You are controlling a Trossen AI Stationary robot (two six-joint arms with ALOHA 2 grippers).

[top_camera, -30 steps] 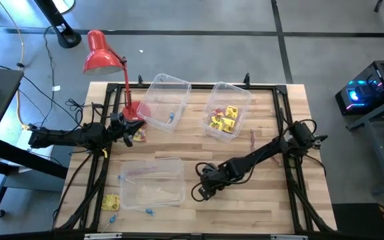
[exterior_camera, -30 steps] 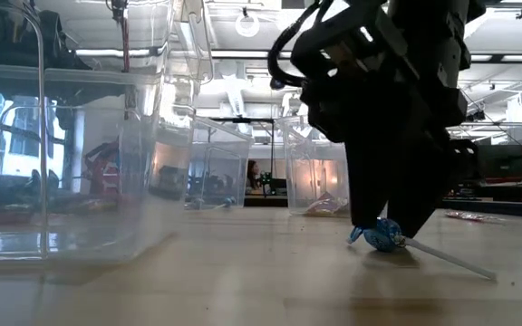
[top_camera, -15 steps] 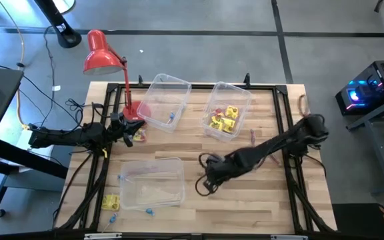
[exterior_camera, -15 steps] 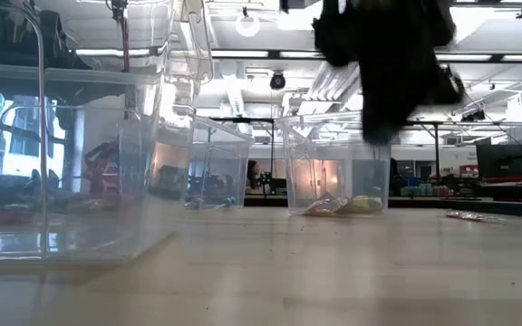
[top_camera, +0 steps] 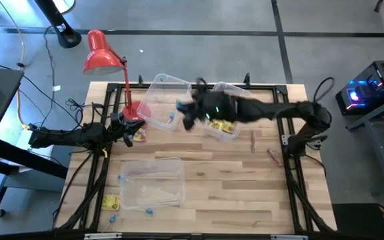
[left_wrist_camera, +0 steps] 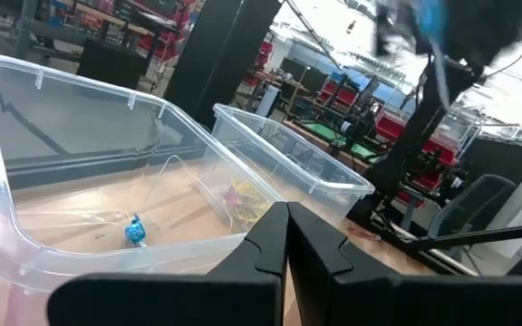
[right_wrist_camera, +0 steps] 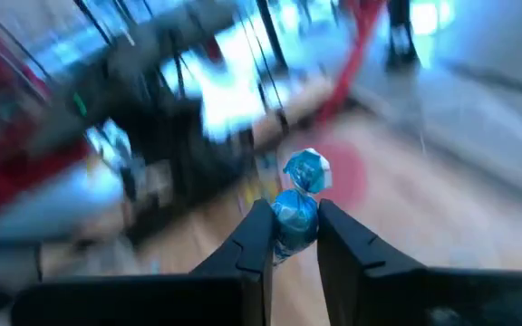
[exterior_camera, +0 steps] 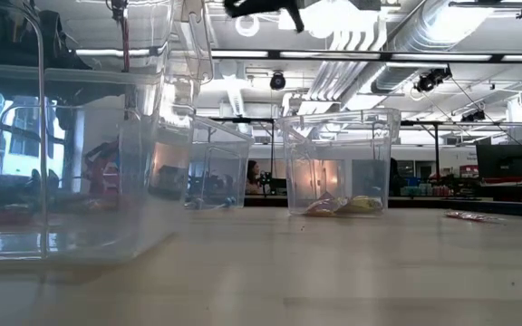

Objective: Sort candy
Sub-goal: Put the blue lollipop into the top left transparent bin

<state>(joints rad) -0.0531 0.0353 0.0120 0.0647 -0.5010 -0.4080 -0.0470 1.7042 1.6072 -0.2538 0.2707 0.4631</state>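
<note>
My right gripper (top_camera: 186,119) reaches in from the right and hangs high over the gap between the two far bins, shut on a blue wrapped candy (right_wrist_camera: 295,217). The left wrist view shows that candy (left_wrist_camera: 429,18) up in the air. One blue candy (top_camera: 171,117) lies in the far left bin (top_camera: 165,100), and yellow packets (top_camera: 224,120) lie in the far right bin (top_camera: 229,93). The near bin (top_camera: 152,183) looks empty. My left gripper (top_camera: 135,130) rests shut at the table's left side, beside the far left bin. My right gripper pinches the round body of the blue candy (right_wrist_camera: 294,220) between its two fingertips. The twisted wrapper end (right_wrist_camera: 306,169) sticks out past the fingers. The candy is lifted clear of the table.
A red desk lamp (top_camera: 102,57) stands at the far left corner. Loose sweets lie on the wood: a yellow packet (top_camera: 110,202) and blue pieces (top_camera: 149,213) near the front left, and red-pink sticks (top_camera: 252,138) right of the far right bin.
My right gripper has taken hold of the blue candy that lay on the table's near middle. It has lifted the candy clear and swung fast up and toward the far edge, to above the two far bins.
</note>
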